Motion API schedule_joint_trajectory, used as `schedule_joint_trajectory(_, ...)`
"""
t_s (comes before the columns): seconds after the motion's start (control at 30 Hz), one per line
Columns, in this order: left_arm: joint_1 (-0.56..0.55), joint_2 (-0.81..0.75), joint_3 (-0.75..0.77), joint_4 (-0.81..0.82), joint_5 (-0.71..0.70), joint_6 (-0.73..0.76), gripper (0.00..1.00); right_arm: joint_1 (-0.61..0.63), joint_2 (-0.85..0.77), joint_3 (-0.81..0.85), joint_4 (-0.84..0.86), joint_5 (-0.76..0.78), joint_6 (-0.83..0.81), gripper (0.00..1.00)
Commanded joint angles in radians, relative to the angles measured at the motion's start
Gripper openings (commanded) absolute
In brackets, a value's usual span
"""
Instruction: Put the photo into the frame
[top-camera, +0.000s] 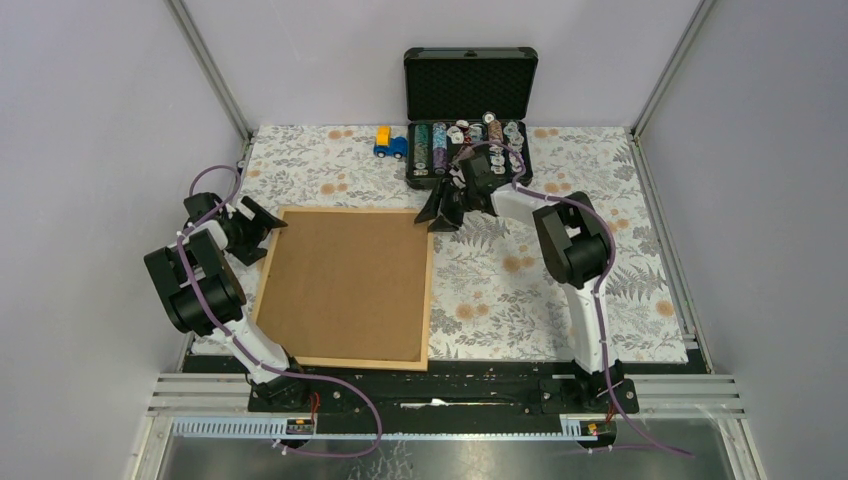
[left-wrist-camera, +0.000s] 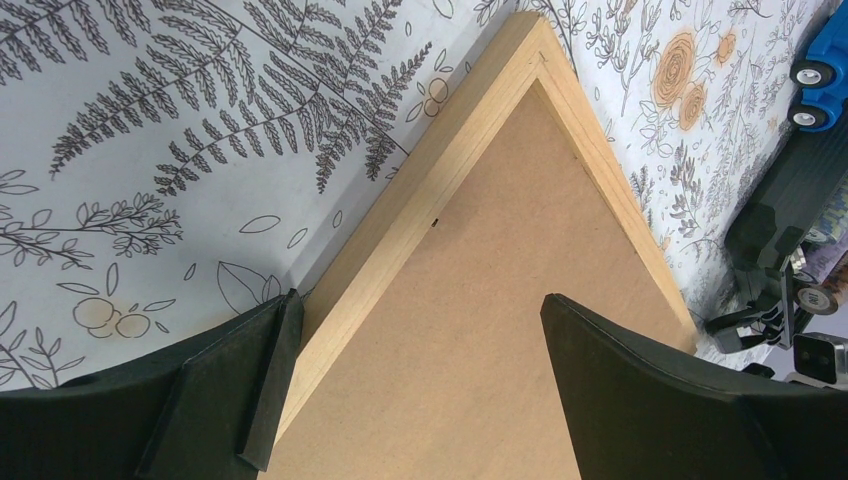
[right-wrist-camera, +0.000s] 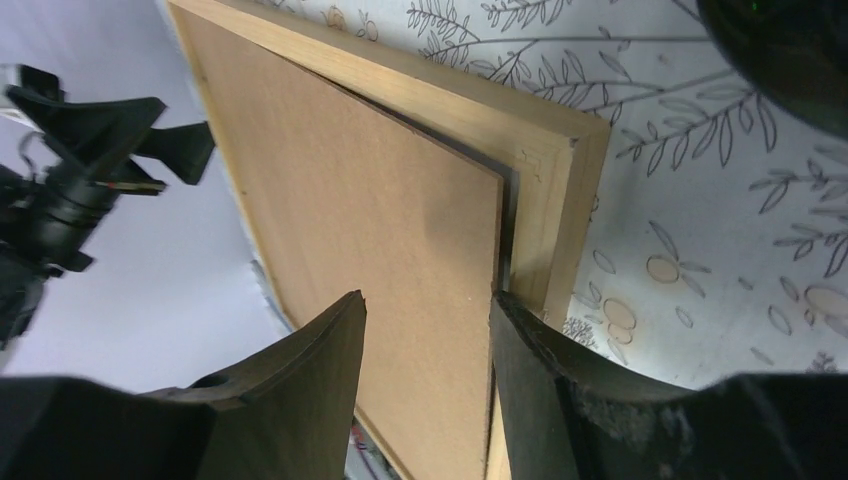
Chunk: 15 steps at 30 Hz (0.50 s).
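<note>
Nearest to us, the frame (top-camera: 430, 290) lies flat on the near-left part of the surface (top-camera: 560, 290). Its near rail runs along the surface's near edge, just past the arm bases. It lies back side up, with a plain brown backing sheet (top-camera: 345, 285) filling its opening inside the light wooden rails.

At the frame's far-left corner hangs the left gripper (top-camera: 268, 232). Its jaws are spread wide and hold nothing. In the wrist view, one finger stands on each side of the left rail near that corner (left-wrist-camera: 418, 305), the outer one right at the wood.

At the frame's far-right corner is the right gripper (top-camera: 442, 215). Its jaws are partly apart and not clamped on anything (right-wrist-camera: 426, 298). Its wrist view shows the backing sheet's corner between them, and one finger (right-wrist-camera: 530, 360) is right at the sheet's edge beside the rail. A dark gap shows there between sheet and rail, but we cannot tell whether the finger touches the sheet.

Farther back, near the surface's far edge, a blue and yellow toy car (top-camera: 389, 143) stands just left of an open black case (top-camera: 470, 110). The case holds rows of small round pieces.
</note>
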Motion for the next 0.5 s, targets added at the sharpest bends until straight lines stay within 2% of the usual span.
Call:
schedule_joint_trajectory(0.0,-0.028,0.061,-0.067,-0.101,-0.015,-0.006,0.99,0.042,-0.144,-0.088,0.354,-0.231,0.257,0.55)
schedule_joint_trajectory(0.1,-0.033,0.056,-0.07,-0.101,-0.025,-0.009,0.99,0.044,-0.175,-0.154,0.587,-0.267,0.411,0.54)
schedule_joint_trajectory(0.3,-0.045,0.054,-0.075,-0.1,-0.032,-0.014,0.99,0.052,-0.165,-0.233,0.864,-0.263,0.58,0.51)
schedule_joint_trajectory(0.47,-0.063,0.057,-0.079,-0.096,-0.032,-0.018,0.99,0.06,-0.118,-0.277,1.199,-0.223,0.746,0.5)
